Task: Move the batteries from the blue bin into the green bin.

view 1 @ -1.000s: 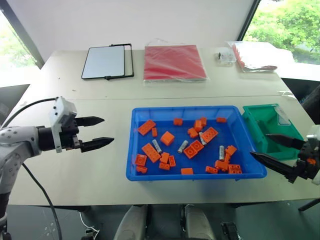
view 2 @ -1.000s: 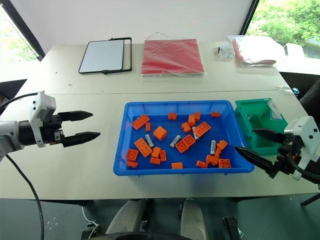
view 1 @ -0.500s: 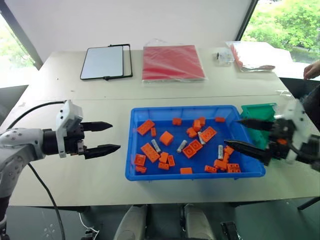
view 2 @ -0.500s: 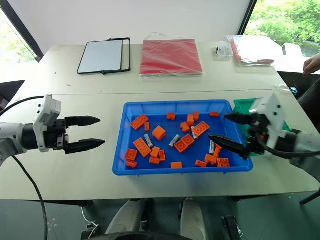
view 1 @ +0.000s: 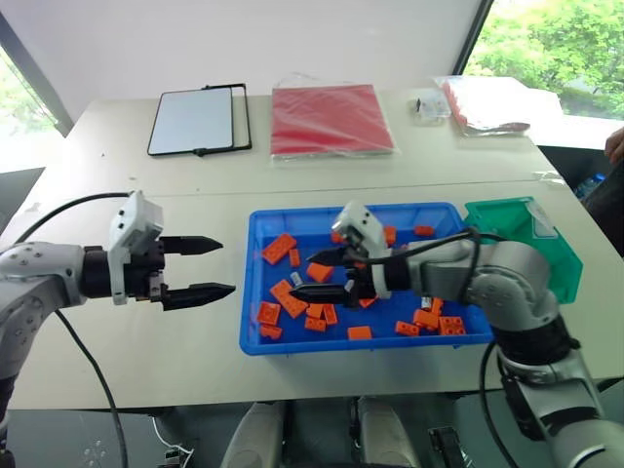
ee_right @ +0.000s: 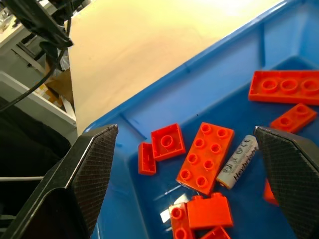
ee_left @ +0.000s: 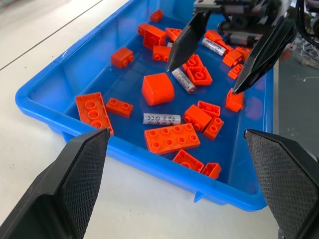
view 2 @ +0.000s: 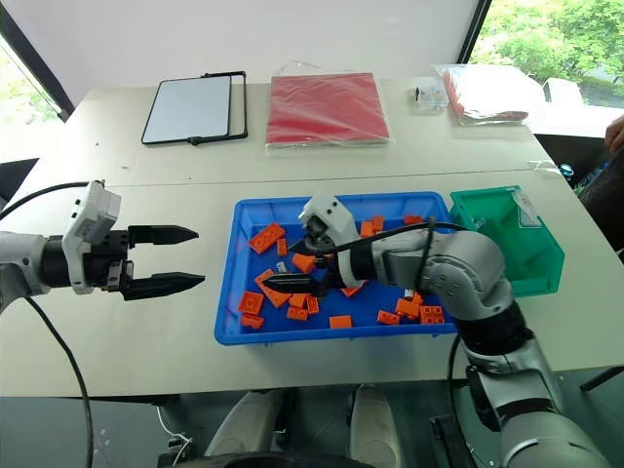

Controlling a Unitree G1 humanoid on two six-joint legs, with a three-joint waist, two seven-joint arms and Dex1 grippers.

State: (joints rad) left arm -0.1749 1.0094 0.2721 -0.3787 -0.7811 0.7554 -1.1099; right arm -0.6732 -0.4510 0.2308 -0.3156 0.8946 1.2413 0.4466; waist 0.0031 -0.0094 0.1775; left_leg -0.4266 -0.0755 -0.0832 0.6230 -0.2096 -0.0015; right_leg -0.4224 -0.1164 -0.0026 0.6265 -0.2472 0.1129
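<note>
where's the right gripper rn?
The right gripper hangs open over the left part of the blue bin, above the bricks and a battery.

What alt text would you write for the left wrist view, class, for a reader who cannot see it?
The right gripper hangs open over the blue bin, which holds scattered orange bricks and silver batteries. The left gripper's own black fingers frame the view, spread wide, outside the bin above the pale table.
</note>
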